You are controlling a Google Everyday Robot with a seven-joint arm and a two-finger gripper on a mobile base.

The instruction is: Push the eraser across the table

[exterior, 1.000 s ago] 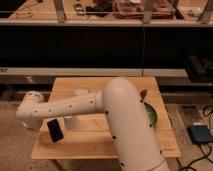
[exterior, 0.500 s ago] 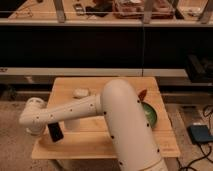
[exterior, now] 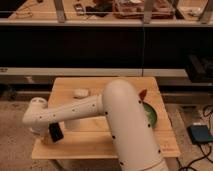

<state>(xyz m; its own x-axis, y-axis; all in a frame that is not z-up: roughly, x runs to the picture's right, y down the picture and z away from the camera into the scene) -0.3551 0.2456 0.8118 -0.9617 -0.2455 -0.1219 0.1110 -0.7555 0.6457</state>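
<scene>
- claw (exterior: 44, 134) partly open, holding nothing, tucked low under the white wrist
- eraser (exterior: 55, 132) just right of the claw, tilted, seems to be touching
- table (exterior: 100, 145) edge close behind the claw: an off-centre push may spin the eraser away or off

Light bamboo-wood table (exterior: 100, 146) top of smooth planks with a faint sheen, matt black eraser (exterior: 55, 132) near its front-left corner, gripper (exterior: 46, 135) partly open just beside it, smooth glossy white plastic arm (exterior: 120, 115) shell, glossy green dish (exterior: 151, 114) by the right edge, pale matt oblong (exterior: 80, 92) near the back edge.
</scene>
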